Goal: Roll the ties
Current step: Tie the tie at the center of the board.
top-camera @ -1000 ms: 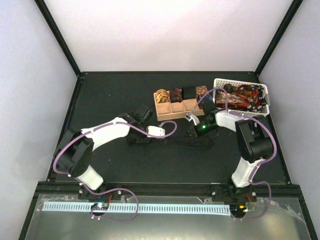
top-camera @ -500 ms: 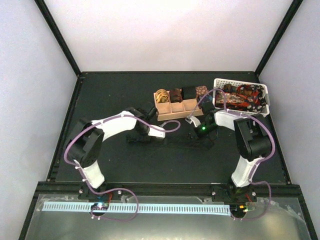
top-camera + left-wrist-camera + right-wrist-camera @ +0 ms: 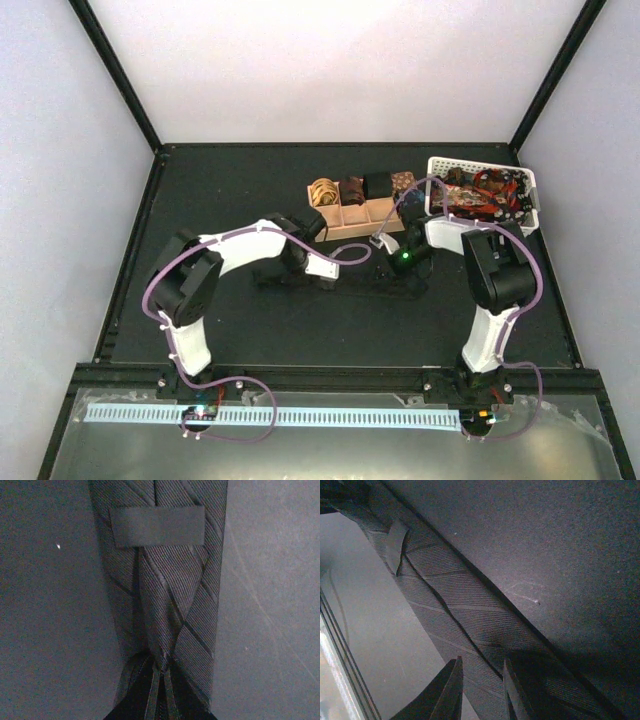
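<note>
A dark striped tie (image 3: 350, 285) lies stretched out on the black mat between my two grippers. In the left wrist view the tie (image 3: 165, 580) shows its back seam and keeper loop. My left gripper (image 3: 163, 680) is shut, pinching a fold of it; in the top view the left gripper (image 3: 300, 272) is at the tie's left part. My right gripper (image 3: 481, 690) is open, its fingers (image 3: 451, 692) standing on either side of the seam of the tie (image 3: 465, 615); in the top view the right gripper (image 3: 395, 272) is at the tie's right part.
A wooden compartment tray (image 3: 352, 228) at the back holds several rolled ties, among them a gold one (image 3: 323, 190) and a brown one (image 3: 351, 187). A white perforated basket (image 3: 535, 195) with loose ties stands at the back right, close behind the right arm.
My left arm has swung right and its elbow has folded in, carrying the gripper a little right along the tie. The right gripper has hardly moved.
</note>
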Tool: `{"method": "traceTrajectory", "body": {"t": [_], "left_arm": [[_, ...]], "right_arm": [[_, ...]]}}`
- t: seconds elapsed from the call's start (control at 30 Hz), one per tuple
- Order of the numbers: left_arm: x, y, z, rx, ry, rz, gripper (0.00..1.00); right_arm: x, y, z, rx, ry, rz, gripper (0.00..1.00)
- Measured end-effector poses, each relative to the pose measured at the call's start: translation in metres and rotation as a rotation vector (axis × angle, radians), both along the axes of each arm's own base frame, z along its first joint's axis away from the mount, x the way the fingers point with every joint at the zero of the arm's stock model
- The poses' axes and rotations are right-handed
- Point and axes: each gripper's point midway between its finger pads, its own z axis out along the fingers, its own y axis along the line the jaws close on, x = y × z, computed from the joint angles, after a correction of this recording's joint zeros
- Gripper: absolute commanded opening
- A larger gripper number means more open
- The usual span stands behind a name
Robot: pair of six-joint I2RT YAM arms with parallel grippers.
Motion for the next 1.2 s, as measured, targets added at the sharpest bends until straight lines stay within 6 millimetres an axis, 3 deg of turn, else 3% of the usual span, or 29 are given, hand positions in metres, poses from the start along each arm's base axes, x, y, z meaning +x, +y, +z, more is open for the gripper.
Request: {"method": "traceTrajectory", "body": {"t": [0.43, 0.83, 1.2], "left_arm": [[-0.009, -0.02, -0.011, -0.03, 0.072, 0.044, 0.01], [0.01, 0.001, -0.011, -0.008, 0.026, 0.177, 0.02], [0.008, -0.002, -0.007, -0.009, 0.014, 0.183, 0.02]], "right_arm": [[0.0, 0.001, -0.001, 0.006, 0.029, 0.003, 0.27], [0.0, 0.001, -0.001, 0.007, 0.023, 0.011, 0.27], [0.0, 0.002, -0.001, 0.009, 0.023, 0.013, 0.27]]}}
